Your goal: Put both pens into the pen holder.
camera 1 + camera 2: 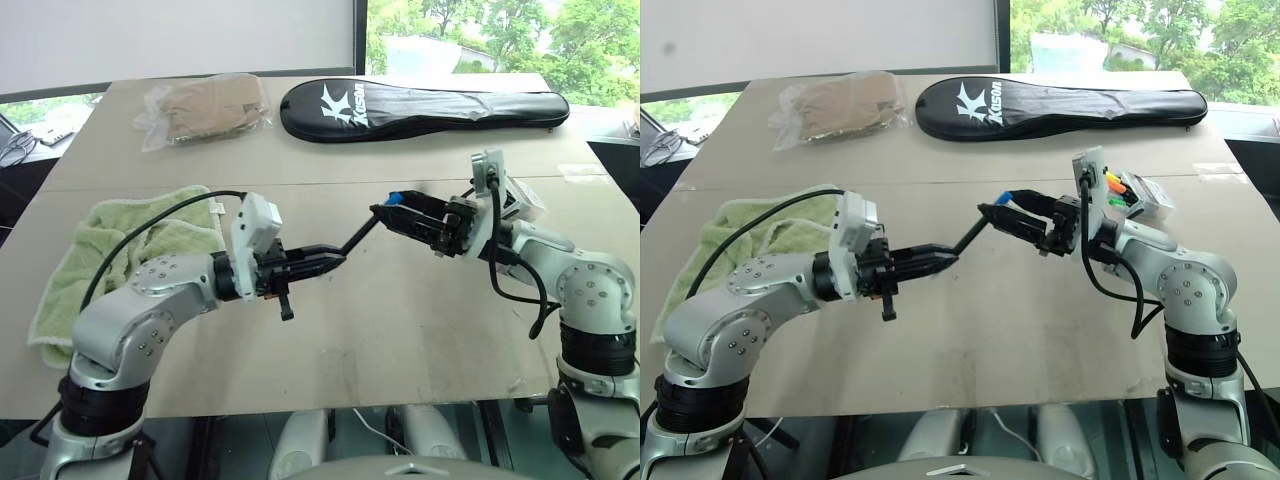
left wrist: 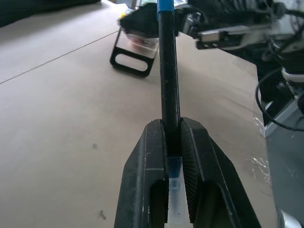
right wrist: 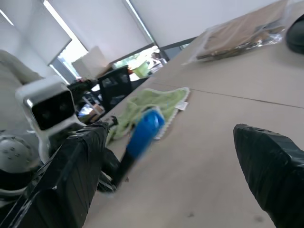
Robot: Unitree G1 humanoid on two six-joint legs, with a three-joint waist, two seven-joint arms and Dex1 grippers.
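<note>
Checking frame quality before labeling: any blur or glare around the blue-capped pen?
Right wrist view: blue-capped black marker pen smeared, right gripper fingers soft. Left wrist view: pen barrel sharp in left gripper, background soft. Left eye view: windows bright, brown cardboard-topped table evenly lit.

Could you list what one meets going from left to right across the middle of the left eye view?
Green towel → left end effector, shut on the blue-capped pen → right end effector, open around the pen's blue cap.
</note>
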